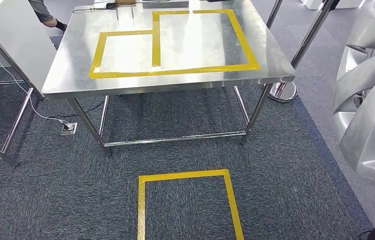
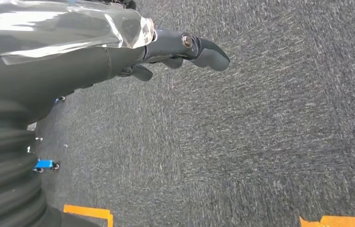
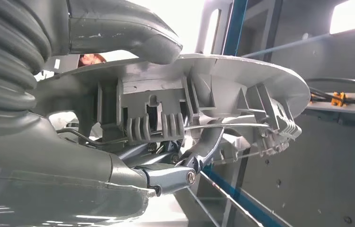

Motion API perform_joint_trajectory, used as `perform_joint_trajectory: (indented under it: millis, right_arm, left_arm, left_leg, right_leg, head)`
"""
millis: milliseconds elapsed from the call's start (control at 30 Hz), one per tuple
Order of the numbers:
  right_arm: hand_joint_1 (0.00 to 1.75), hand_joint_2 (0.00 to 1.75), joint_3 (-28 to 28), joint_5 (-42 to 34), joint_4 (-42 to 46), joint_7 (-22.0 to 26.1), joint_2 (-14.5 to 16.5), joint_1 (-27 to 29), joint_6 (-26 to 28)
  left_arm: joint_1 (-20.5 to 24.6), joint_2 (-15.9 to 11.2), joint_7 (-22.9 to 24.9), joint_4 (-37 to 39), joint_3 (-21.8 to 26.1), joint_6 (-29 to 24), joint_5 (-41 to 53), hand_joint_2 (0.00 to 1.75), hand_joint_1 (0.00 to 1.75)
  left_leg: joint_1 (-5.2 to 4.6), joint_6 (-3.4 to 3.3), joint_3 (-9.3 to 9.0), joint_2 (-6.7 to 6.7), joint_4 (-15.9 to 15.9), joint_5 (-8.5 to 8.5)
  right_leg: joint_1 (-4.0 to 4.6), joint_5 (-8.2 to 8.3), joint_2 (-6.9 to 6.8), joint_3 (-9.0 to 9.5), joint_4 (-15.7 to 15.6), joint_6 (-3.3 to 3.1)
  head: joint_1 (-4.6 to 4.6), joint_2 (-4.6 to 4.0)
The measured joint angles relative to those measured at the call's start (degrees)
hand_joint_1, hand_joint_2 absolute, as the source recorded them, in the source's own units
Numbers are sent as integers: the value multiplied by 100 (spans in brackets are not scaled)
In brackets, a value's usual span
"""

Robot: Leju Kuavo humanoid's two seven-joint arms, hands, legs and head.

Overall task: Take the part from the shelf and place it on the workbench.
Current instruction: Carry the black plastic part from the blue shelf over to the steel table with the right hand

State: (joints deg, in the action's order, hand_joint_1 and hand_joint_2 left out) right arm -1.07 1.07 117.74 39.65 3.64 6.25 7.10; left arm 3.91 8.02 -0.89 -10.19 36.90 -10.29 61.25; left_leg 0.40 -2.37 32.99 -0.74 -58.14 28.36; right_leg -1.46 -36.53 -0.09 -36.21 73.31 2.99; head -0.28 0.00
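The part, a large silver wheel cover, hangs at the right edge of the head view, beside and short of the steel workbench. My right hand grips it at the rim: the thick thumb lies over the outer face and the darker fingers hook under the ribbed back of the cover. In the left wrist view my left hand hangs over the carpet, holding nothing, with its fingers loosely curled. Two rectangles of yellow tape mark the bench top.
A yellow tape square marks the grey carpet in front of the bench. A chrome stand base sits by the bench's right front leg. A white table stands at the left, with a floor socket and cable near it.
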Motion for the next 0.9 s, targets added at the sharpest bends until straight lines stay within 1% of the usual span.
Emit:
perform_joint_trajectory:
  millis: [33, 67, 100, 133, 167, 200, 233, 300, 333, 367, 400, 433, 500, 533, 567, 600, 667, 700, 733, 800, 833, 867, 900]
  right_arm:
    - [175, 175, -1, -8, -12, 0, -5, -1, -14]
    - [175, 175, -1, -15, -27, 0, -8, -4, -23]
    - [175, 175, -1, -19, -42, -1, -9, -5, -32]
    - [175, 175, -1, -22, -55, -1, -9, -7, -39]
    - [175, 175, -1, -25, -69, 1, -10, -11, -44]
    - [175, 175, -1, -26, -81, 1, -11, -20, -48]
    - [175, 175, -1, -27, -90, 2, -12, -28, -49]
    - [175, 175, -1, -27, -101, 2, -13, -47, -50]
    - [175, 175, -1, -27, -104, 2, -11, -52, -50]
    - [175, 175, -1, -26, -105, 1, -9, -57, -50]
    - [175, 175, -1, -26, -107, 0, -5, -61, -50]
    - [175, 175, -1, -25, -108, -1, -2, -63, -50]
    - [175, 175, -1, -22, -109, -1, 2, -61, -50]
    - [175, 175, -1, -22, -109, -1, 3, -58, -50]
    - [175, 175, -1, -21, -110, -1, 3, -56, -49]
    - [175, 175, -1, -21, -110, -1, 3, -55, -49]
    - [175, 175, -2, -22, -111, 0, 4, -56, -48]
    - [175, 175, -2, -22, -112, 1, 5, -58, -49]
    - [175, 175, -3, -22, -113, 3, 5, -61, -49]
    - [175, 175, -2, -19, -113, 6, 5, -60, -48]
    - [175, 175, -1, -15, -111, 5, 5, -57, -46]
    - [175, 175, 1, -10, -110, 3, 5, -52, -41]
    - [175, 175, 1, -6, -108, 2, 4, -49, -37]
  left_arm:
    - [-2, 4, 1, 0, 1, 0, -3, 175, 0]
    - [-3, 5, 3, 0, 3, 0, -7, 175, 0]
    - [-4, 7, 4, 0, 6, 0, -10, 175, 0]
    - [-4, 9, 5, 0, 8, 0, -13, 175, 0]
    - [-6, 13, 6, 2, 10, 0, -14, 175, 0]
    - [-6, 15, 6, 3, 12, -1, -15, 175, 0]
    - [-8, 19, 9, 4, 13, -1, -17, 175, 0]
    - [-11, 27, 14, 5, 18, -1, -22, 175, 0]
    - [-12, 34, 16, 5, 20, 0, -24, 175, 0]
    - [-8, 40, 16, 5, 21, 0, -25, 175, 0]
    - [-2, 43, 16, 5, 22, -1, -25, 175, 0]
    - [2, 42, 15, 4, 22, -1, -25, 175, 0]
    - [2, 37, 14, 4, 27, -1, -24, 175, 0]
    - [-3, 36, 14, 4, 29, 0, -23, 175, 0]
    - [-6, 37, 14, 4, 33, 0, -22, 175, 0]
    - [-9, 37, 14, 4, 35, 0, -22, 175, 0]
    - [-11, 34, 14, 5, 38, 0, -22, 175, 0]
    - [-12, 33, 14, 5, 39, 1, -22, 175, 0]
    - [-12, 33, 13, 6, 39, 2, -22, 175, 0]
    - [-16, 35, 10, 7, 44, 3, -19, 175, 0]
    - [-18, 37, 10, 7, 47, 3, -16, 175, 0]
    - [-19, 38, 10, 7, 51, 2, -12, 175, 0]
    - [-17, 37, 10, 7, 54, 2, -7, 175, 0]
  left_leg:
    - [-4, -2, -44, -12, 0, 42]
    - [-7, 1, -103, -28, 0, 86]
    - [-10, 8, -174, -44, 0, 135]
    - [-13, 19, -241, -56, 1, 188]
    - [-20, 38, -308, -66, -5, 240]
    - [-25, 65, -338, -70, -7, 284]
    - [-27, 101, -348, -70, -5, 323]
    - [-25, 175, -363, -64, -45, 339]
    - [-23, 206, -360, -54, -105, 340]
    - [-22, 229, -323, -38, -236, 336]
    - [-18, 250, -210, -21, -441, 369]
    - [-11, 274, -17, -2, -744, 453]
    - [5, 321, 460, 13, -1400, 715]
    - [12, 336, 652, 14, -1588, 794]
    - [17, 344, 752, 14, -1596, 762]
    - [20, 344, 755, 15, -1416, 610]
    - [15, 325, 562, 32, -702, 111]
    - [3, 307, 472, 46, -407, -23]
    - [-11, 282, 405, 58, -219, -114]
    - [-25, 212, 349, 66, -139, -84]
    - [-16, 174, 292, 55, -118, -106]
    - [-3, 136, 233, 46, -99, -85]
    - [6, 102, 166, 37, -86, -55]
  right_leg:
    - [3, -46, 0, -173, 146, 4]
    - [4, 27, 0, -251, 99, -5]
    - [5, 230, 0, -225, -149, -27]
    - [10, 526, 0, -131, -536, -61]
    - [20, 744, -2, -44, -893, -92]
    - [36, 856, -2, 18, -1154, -120]
    - [55, 932, -2, 51, -1303, -152]
    - [72, 911, 5, 88, -1349, -214]
    - [63, 949, 4, 141, -1374, -249]
    - [48, 927, 2, 198, -1392, -278]
    - [32, 902, -1, 257, -1406, -302]
    - [24, 870, -6, 300, -1416, -320]
    - [15, 793, -3, 366, -1418, -337]
    - [10, 750, 1, 409, -1418, -334]
    - [3, 703, 5, 465, -1418, -327]
    - [-5, 652, 8, 534, -1419, -314]
    - [-19, 539, 7, 683, -1423, -268]
    - [-18, 491, 7, 732, -1430, -238]
    - [-14, 453, 7, 756, -1448, -203]
    - [-4, 440, 11, 803, -1463, -125]
    - [-5, 441, 9, 823, -1444, -89]
    - [-6, 450, 8, 820, -1345, -64]
    - [-6, 430, 6, 729, -1147, -54]
  head:
    - [12, 0]
    - [25, 0]
    - [40, 0]
    - [58, 0]
    - [76, 0]
    - [89, -1]
    - [100, -1]
    - [101, 0]
    - [99, 0]
    - [82, 0]
    - [63, 0]
    - [38, 0]
    - [-7, 0]
    - [-22, 0]
    - [-31, 0]
    - [-41, 0]
    - [-62, 0]
    - [-80, 0]
    - [-94, 0]
    - [-109, 0]
    - [-107, 0]
    - [-97, 0]
    - [-72, 0]
